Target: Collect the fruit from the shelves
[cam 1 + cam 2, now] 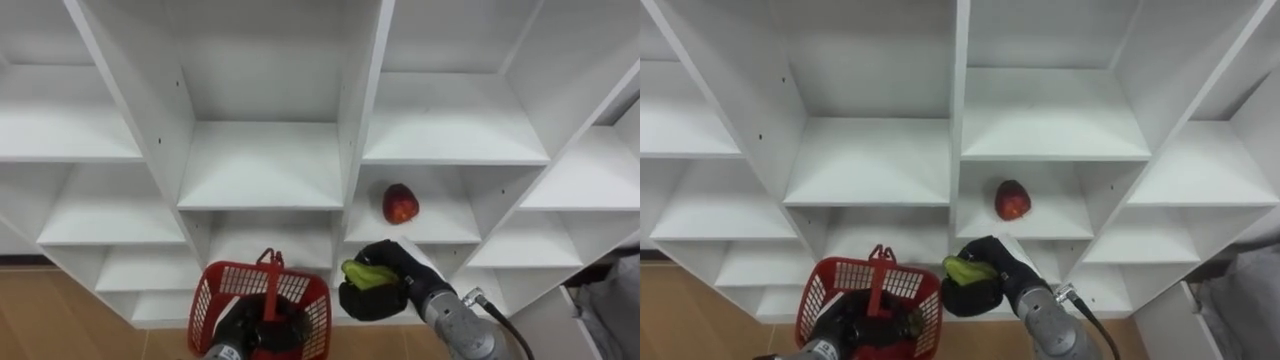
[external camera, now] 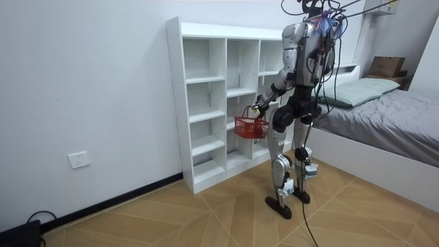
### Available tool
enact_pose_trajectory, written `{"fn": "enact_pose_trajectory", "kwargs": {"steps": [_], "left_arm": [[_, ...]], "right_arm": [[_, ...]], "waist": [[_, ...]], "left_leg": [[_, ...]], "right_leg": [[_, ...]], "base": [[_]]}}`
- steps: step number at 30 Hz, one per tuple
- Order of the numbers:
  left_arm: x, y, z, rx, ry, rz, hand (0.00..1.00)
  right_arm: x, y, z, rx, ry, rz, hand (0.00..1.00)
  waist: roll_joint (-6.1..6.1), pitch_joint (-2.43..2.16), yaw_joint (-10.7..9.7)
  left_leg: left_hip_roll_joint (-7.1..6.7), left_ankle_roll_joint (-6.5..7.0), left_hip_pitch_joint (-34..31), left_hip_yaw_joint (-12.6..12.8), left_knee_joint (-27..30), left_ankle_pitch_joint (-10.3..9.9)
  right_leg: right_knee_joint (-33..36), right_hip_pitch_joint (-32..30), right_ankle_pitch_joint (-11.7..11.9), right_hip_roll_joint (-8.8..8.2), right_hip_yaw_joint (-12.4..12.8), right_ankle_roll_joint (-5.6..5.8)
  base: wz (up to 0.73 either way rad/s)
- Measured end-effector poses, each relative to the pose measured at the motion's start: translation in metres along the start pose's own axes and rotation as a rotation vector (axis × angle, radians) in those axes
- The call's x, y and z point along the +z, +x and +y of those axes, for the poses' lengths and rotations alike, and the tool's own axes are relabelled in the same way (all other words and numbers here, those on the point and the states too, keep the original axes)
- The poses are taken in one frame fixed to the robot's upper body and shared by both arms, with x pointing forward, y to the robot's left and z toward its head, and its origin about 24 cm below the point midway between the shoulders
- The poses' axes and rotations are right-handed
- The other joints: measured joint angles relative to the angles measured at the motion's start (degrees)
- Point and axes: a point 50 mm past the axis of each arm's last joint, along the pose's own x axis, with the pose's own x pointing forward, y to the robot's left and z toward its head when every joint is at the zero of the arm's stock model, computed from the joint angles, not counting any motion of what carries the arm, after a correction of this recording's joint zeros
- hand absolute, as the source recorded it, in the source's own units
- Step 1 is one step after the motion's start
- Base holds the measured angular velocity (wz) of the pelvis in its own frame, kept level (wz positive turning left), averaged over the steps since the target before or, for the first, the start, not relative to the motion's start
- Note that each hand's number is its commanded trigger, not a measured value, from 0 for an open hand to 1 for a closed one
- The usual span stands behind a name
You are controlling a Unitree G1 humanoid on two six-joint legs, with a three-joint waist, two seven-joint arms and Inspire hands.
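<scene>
Low in the frame, the right hand (image 1: pixel 375 298) curls its fingers round a green fruit (image 1: pixel 365 273) beside the red basket (image 1: pixel 215 295), apparently to drop it in, while the left hand (image 1: pixel 255 328) grips the basket's handle.

torso: silver-grey | right robot hand (image 1: pixel 374 300): black | wrist cable: dark

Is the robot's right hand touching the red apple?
Apart. The left eye view shows bare shelf between the apple and the right hand, which is lower, curled round a green fruit. The left hand holds the basket.
</scene>
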Motion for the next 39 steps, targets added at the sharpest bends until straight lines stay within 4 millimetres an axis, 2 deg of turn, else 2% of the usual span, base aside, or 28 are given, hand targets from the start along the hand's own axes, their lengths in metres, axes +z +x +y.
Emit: {"fn": "enact_pose_trajectory", "kwargs": {"steps": [10,14,18,24,32,39], "left_arm": [[-0.004,-0.001,-0.001,-0.025,0.019,0.016,1.00],[-0.004,-0.001,-0.001,-0.029,0.018,0.014,1.00],[-0.004,-0.001,-0.002,-0.033,0.019,0.014,1.00],[-0.003,-0.001,-0.003,-0.032,0.021,0.012,1.00],[-0.004,-0.001,-0.004,-0.036,0.023,0.013,1.00],[-0.004,-0.001,-0.004,-0.040,0.025,0.013,1.00]], "right_arm": [[-0.004,0.003,0.012,0.062,-0.016,0.036,1.00],[0.002,0.006,0.010,0.061,-0.030,0.019,1.00],[0.008,0.009,0.013,0.086,-0.048,-0.001,1.00],[0.012,0.010,0.021,0.135,-0.069,-0.014,1.00],[0.017,0.012,0.024,0.155,-0.092,-0.031,1.00],[0.018,0.012,0.025,0.158,-0.093,-0.031,1.00]], "waist": [[-0.13,0.23,0.49],[-0.28,0.31,0.66],[-0.63,0.44,1.67],[-0.62,0.43,3.29],[-0.41,0.13,3.43],[-0.29,0.19,3.55]], "left_leg": [[-0.01,0.00,-0.03,-0.06,0.01,0.00],[0.01,0.00,-0.01,-0.03,0.01,0.00],[0.05,-0.04,-0.05,-0.06,-0.01,-0.03],[0.10,-0.05,-0.37,-0.24,-0.01,-0.34],[0.10,-0.04,-1.19,-0.38,0.23,-0.38],[0.14,-0.03,-1.18,-0.41,0.18,-0.40]], "right_leg": [[0.00,-0.02,0.00,-0.02,0.11,0.00],[0.12,-0.04,0.00,0.00,0.13,0.00],[-0.01,-0.07,0.00,0.05,0.01,0.00],[-0.15,-0.21,0.00,0.05,-0.31,0.00],[0.03,-0.81,0.01,-0.13,-1.28,0.01],[0.59,-1.02,0.01,-0.09,-1.29,0.01]], "base": [[0.00],[0.00],[0.00],[0.00],[0.00],[0.00]]}}
